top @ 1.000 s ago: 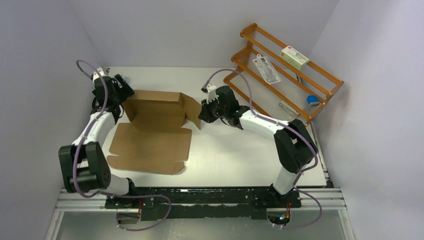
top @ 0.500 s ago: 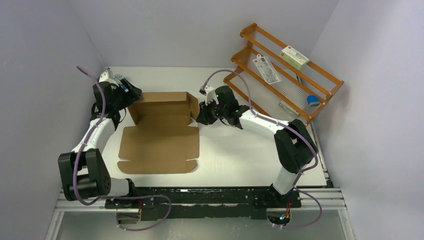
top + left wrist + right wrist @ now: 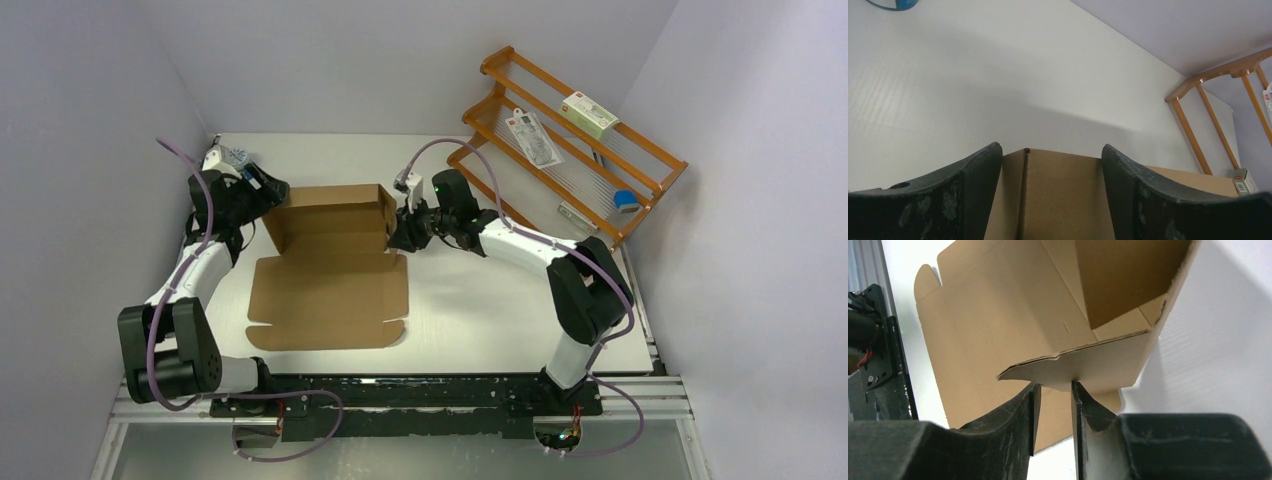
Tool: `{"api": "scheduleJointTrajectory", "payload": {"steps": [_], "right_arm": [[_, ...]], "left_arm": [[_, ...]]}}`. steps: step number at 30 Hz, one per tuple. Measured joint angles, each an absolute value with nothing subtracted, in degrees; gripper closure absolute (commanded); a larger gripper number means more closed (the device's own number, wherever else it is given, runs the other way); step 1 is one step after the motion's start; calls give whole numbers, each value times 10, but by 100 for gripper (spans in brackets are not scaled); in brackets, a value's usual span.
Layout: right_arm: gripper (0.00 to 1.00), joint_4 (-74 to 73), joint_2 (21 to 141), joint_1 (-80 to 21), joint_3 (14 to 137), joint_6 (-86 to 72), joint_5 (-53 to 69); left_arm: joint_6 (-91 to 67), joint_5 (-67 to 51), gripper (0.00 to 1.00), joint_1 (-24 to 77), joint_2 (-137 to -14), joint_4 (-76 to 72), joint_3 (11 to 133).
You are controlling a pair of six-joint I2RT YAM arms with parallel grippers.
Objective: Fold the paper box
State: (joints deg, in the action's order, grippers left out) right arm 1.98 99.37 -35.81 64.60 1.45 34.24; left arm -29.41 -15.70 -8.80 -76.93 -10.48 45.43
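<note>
The paper box is plain brown cardboard. Its far part [image 3: 335, 210] stands up as walls, and its big lid panel [image 3: 330, 295] lies flat toward the arms. My left gripper [image 3: 275, 195] is at the box's left wall; in the left wrist view it [image 3: 1050, 152] is open, with a cardboard panel [image 3: 1063, 200] and its fold line filling the gap between the fingers. My right gripper [image 3: 398, 232] is at the box's right wall. In the right wrist view it [image 3: 1055, 385] is slightly open with the edge of the side flap [image 3: 1098, 362] between the fingertips.
An orange wooden rack [image 3: 570, 140] stands at the back right, holding a white carton with a red label [image 3: 590, 113], a flat packet [image 3: 535, 138] and a blue item [image 3: 627, 200]. A blue-rimmed object [image 3: 895, 4] lies behind the left gripper. Walls close in on the left and at the back.
The box has slid to the right. My left gripper followed it right, against the left wall. The right side flap, which was spread outward, now stands upright against my right gripper.
</note>
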Motion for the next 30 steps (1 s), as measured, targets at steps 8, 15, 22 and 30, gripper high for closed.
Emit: {"api": "scheduleJointTrajectory", "payload": {"steps": [8, 15, 22, 30], "right_arm": [[46, 2, 986, -341, 646, 48, 348], [43, -33, 921, -262, 645, 73, 350], [43, -26, 899, -186, 652, 81, 365], [39, 15, 1008, -187, 725, 122, 379]], "left_arm": [[-294, -172, 23, -88, -791, -142, 452], [-288, -178, 23, -88, -805, -158, 455], [-283, -183, 23, -88, -808, -165, 455], [-283, -189, 23, -88, -808, -165, 455]]}}
